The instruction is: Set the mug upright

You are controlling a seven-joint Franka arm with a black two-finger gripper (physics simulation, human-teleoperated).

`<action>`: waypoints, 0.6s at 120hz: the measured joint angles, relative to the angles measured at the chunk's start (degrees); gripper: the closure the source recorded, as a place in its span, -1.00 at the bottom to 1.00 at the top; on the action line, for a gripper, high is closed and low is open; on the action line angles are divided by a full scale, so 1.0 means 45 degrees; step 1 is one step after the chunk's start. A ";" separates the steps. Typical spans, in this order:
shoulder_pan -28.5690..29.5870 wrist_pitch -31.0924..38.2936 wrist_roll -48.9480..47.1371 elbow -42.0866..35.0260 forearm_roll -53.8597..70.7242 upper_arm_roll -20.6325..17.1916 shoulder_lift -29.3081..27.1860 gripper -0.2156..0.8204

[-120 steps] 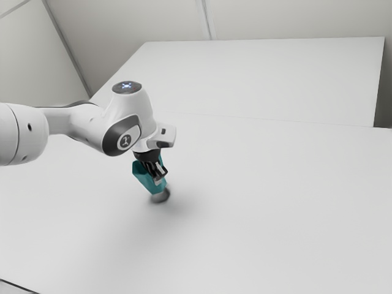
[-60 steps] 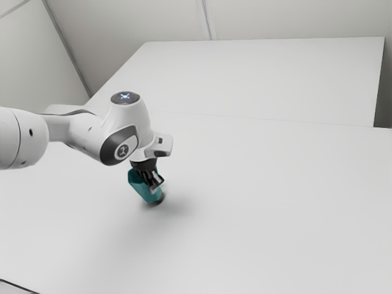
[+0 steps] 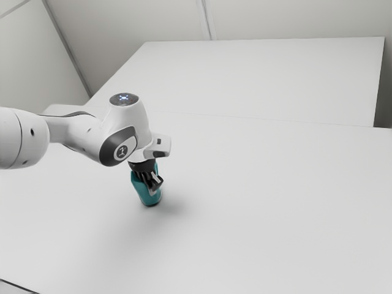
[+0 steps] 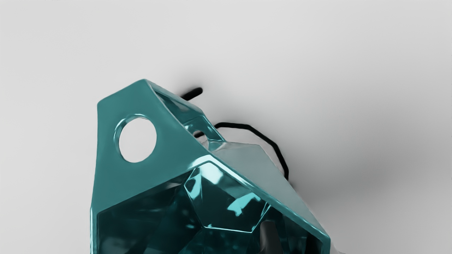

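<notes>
Nearly upright, the mug (image 3: 146,195) sits in the gripper's (image 3: 154,185) pinch

The gripper points downward and pinches the mug by its wall near the mouth, with one finger (image 4: 270,238) reaching inside. The mug is teal and faceted, and its open mouth faces up toward the hand's camera. A flat piece with a round hole (image 4: 137,140) sticks out from one side, and pale table shows through the hole. A thin black curved line (image 4: 263,134) runs around the mug's lower part, and a short black bar (image 4: 192,93) pokes out beside the holed piece. The mug leans less than it does in the earlier exterior views. Its bottom is at or very near the white table (image 3: 275,214); I can't tell whether it touches. A soft shadow (image 3: 174,207) spreads from it toward the exterior view's right. The arm (image 3: 86,131) comes in from the exterior view's left, and beyond the table stands a pale wall (image 3: 294,15).
</notes>
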 joint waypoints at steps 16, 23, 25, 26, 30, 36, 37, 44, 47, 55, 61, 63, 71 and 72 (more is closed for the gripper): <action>-0.0073 0.0035 0.0001 0.0009 -0.0012 -0.0001 -0.0009 0.51; -0.0115 0.0044 0.0003 0.0012 -0.0015 -0.0001 -0.0029 0.43; -0.0127 0.0046 0.0003 0.0012 -0.0016 -0.0001 -0.0037 0.41; -0.0133 0.0046 0.0004 0.0013 -0.0016 -0.0001 -0.0040 0.40; -0.0158 0.0048 0.0006 0.0013 -0.0016 -0.0001 -0.0058 0.35; -0.0196 0.0041 0.0008 0.0013 -0.0017 -0.0001 -0.0104 0.30; -0.0202 0.0037 0.0009 0.0013 -0.0017 -0.0001 -0.0117 0.29; -0.0247 0.0011 0.0011 0.0013 -0.0018 -0.0001 -0.0201 0.24; -0.0266 -0.0005 0.0012 0.0013 -0.0018 -0.0001 -0.0240 0.22; -0.0318 -0.0038 0.0015 0.0013 -0.0019 -0.0001 -0.0342 0.19; -0.0354 -0.0062 0.0018 0.0013 -0.0019 -0.0001 -0.0434 0.16; -0.0364 -0.0070 0.0020 0.0013 -0.0019 -0.0001 -0.0477 0.16; -0.0384 -0.0126 0.0024 0.0022 -0.0019 -0.0001 -0.0645 0.13; -0.0382 -0.0137 0.0025 0.0024 -0.0019 -0.0001 -0.0667 0.13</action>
